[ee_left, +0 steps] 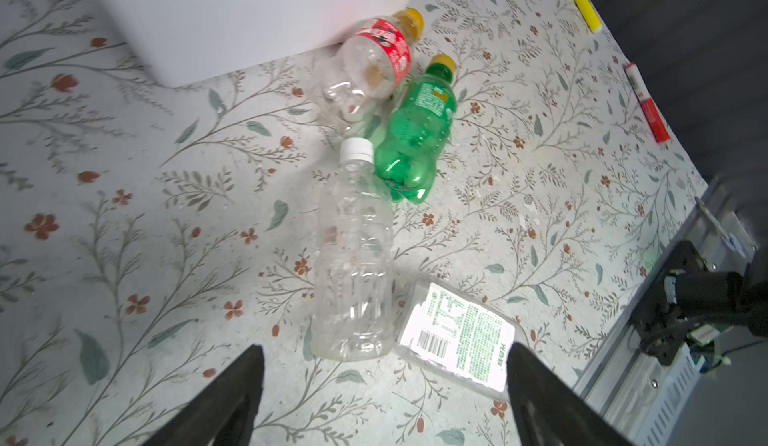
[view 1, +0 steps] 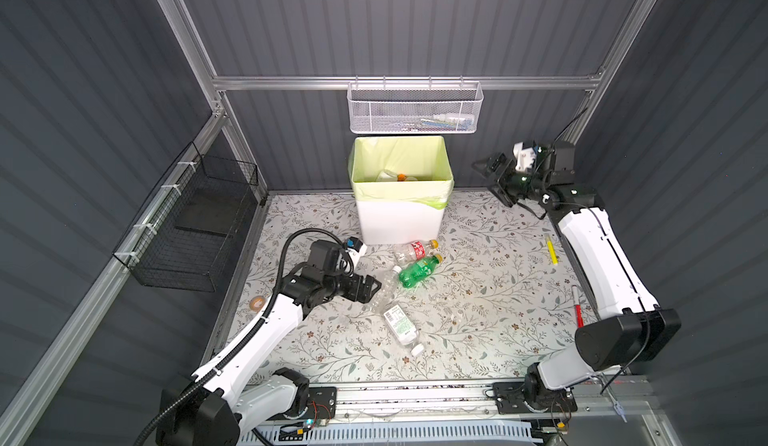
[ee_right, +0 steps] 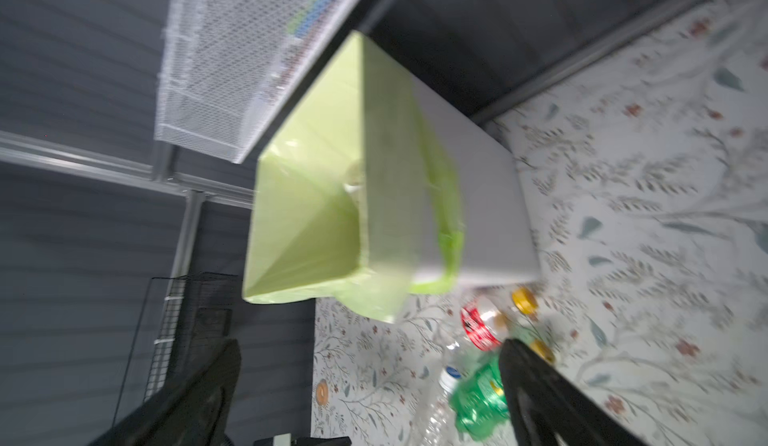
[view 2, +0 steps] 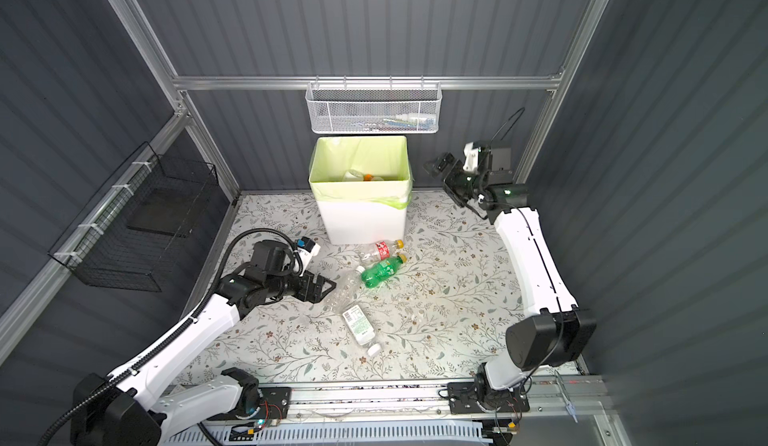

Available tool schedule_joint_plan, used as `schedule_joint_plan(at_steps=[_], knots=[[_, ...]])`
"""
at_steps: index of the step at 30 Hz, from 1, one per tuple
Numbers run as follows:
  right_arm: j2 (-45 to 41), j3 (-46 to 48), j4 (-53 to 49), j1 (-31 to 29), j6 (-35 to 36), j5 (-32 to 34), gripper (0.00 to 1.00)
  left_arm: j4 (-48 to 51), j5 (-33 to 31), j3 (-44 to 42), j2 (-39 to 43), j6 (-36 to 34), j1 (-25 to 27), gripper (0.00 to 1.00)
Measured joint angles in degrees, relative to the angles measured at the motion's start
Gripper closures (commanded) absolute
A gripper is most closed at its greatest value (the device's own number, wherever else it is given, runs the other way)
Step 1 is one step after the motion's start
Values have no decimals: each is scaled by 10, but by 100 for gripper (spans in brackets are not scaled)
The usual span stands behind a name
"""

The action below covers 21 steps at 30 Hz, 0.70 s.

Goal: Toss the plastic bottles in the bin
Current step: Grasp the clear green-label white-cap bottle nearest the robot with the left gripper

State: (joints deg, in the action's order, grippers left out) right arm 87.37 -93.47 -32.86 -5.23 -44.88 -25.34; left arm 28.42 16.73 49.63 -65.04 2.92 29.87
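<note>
The white bin [view 1: 399,223] with its yellow-green liner stands at the back, with bottles [view 1: 395,176] lying inside. Just in front of it lie a red-labelled bottle [view 1: 417,250], a green bottle [view 1: 419,271], a clear white-capped bottle [view 1: 382,290] and a flat labelled bottle [view 1: 400,324]. My left gripper [view 1: 375,288] is open and low, its jaws just short of the clear bottle's [ee_left: 353,256] base. To the right of the bin [ee_right: 478,198], at about rim height, my right gripper [view 1: 489,179] is open and empty.
A white mesh basket [view 1: 415,111] hangs on the back rail above the bin. A black wire basket [view 1: 195,223] is fixed to the left wall. A yellow marker [view 1: 551,249] and a red pen [view 1: 577,306] lie along the right edge, and a tape ring [view 1: 256,303] at the left edge.
</note>
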Motion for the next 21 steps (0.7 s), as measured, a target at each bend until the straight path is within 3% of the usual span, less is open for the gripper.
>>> schedule_joint_plan(at_steps=[10, 15, 21], knots=[[-173, 252, -4, 58, 76, 24, 1, 47, -81, 60, -120, -200, 181, 6], [-182, 326, -2, 75, 103, 14, 1, 66, -97, 60, -140, -320, 224, 5], [-169, 343, 14, 83, 120, -10, 1, 76, -129, 78, -212, -421, 253, 1]])
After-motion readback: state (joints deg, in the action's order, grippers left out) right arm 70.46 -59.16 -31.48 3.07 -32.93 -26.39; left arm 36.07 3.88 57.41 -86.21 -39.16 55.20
